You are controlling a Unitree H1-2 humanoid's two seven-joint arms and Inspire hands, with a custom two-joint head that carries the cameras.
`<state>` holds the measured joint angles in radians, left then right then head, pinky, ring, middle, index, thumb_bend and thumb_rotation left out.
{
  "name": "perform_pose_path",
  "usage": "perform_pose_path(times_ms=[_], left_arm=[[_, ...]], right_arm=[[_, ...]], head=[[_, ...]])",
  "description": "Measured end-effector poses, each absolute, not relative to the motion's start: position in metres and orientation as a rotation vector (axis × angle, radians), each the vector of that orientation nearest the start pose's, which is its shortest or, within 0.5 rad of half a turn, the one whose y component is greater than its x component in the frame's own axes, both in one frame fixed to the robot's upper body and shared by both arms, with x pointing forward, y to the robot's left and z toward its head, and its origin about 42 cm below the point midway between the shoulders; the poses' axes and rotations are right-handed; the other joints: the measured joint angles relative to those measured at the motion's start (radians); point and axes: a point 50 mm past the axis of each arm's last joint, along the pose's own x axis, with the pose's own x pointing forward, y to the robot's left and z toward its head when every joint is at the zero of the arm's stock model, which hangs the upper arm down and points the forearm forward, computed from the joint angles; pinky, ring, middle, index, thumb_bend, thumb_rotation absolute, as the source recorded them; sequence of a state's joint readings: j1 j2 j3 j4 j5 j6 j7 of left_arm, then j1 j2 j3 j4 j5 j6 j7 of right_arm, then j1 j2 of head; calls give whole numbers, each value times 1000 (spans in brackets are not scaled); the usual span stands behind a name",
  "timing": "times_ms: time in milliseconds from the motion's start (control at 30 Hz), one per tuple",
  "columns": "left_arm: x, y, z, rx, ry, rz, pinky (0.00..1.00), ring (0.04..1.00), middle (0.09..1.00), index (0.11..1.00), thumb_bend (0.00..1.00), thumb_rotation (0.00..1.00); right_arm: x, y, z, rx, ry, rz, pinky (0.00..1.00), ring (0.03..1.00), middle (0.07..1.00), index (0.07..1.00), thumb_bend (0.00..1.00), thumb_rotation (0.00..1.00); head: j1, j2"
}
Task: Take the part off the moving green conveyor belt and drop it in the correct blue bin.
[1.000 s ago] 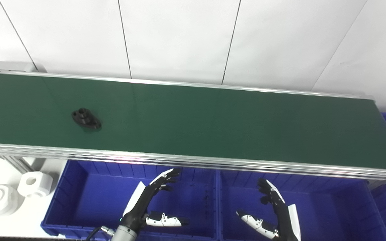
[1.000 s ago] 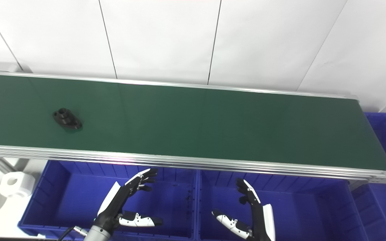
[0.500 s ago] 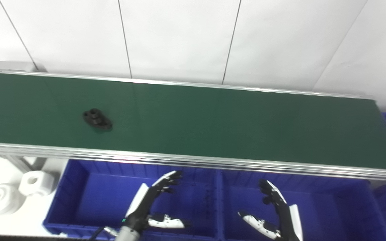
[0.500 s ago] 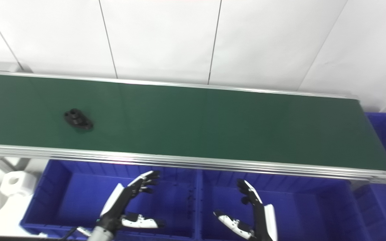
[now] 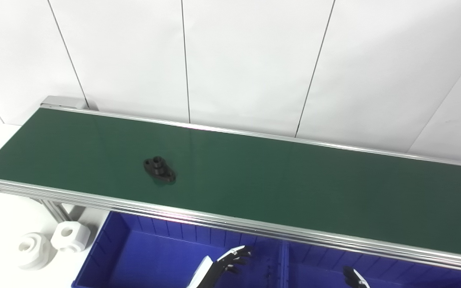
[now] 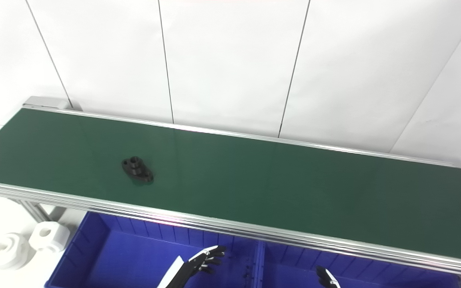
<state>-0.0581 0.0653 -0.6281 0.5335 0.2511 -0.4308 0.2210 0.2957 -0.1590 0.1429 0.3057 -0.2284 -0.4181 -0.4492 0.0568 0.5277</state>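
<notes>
Waiting on the black part (image 5: 159, 169), which is riding the belt (image 5: 294, 180) near its left end, ungrasped; left hand (image 5: 218, 270) is showing spread, empty fingers (image 5: 238, 253) over the bin (image 5: 134, 256); right hand (image 5: 354, 278): I cannot tell.

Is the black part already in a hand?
No, the black part lies on the green belt, far from both hands.

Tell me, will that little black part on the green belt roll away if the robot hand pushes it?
Probably not. The black part lies on a flat, oval base on the green belt, so it would likely slide, not roll. It looks stiff and solid. Its short raised collar might offer fingers something to pinch.
</notes>
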Motion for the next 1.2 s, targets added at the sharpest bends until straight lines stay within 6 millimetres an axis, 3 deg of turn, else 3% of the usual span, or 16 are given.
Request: perform_pose_path(times_ms=[367,567,767,800,867,933,1000,1100,1200], left_arm=[[227,90,-14,338,-39,-516,697,793,846,852,733,305],[229,87,-14,345,-46,-512,709,810,860,859,733,307],[229,88,-17,350,-37,-515,722,817,870,866,730,320],[229,88,-17,348,-36,-514,731,823,875,871,724,313],[230,90,-16,339,-31,-509,744,835,881,876,713,301],[231,93,-16,339,-31,-510,754,840,886,881,702,297],[233,97,-14,337,-36,-514,770,843,889,888,688,309],[237,105,-8,333,-53,-503,771,834,877,886,680,302],[241,112,-5,339,-63,-492,766,821,858,878,682,290]], right_arm=[[145,-266,-3,-345,53,-302,777,812,823,823,682,187],[166,-259,40,-320,-136,-315,782,812,821,825,697,338],[205,-256,114,-353,-434,-281,762,778,791,813,755,383],[210,-254,125,-365,-458,-269,745,762,780,803,764,376],[218,-248,144,-395,-478,-235,691,731,761,791,766,335],[226,-242,160,-420,-486,-193,681,720,758,787,775,337],[235,-239,172,-450,-475,-158,680,720,763,791,784,370],[251,-233,190,-513,-441,-108,671,727,769,800,794,368],[265,-228,198,-554,-391,-66,677,736,771,803,805,338]], head=[[-2,-12],[-28,-18],[-75,-8],[-136,6],[-137,6],[-237,40],[-238,40],[-322,73],[-325,75]])
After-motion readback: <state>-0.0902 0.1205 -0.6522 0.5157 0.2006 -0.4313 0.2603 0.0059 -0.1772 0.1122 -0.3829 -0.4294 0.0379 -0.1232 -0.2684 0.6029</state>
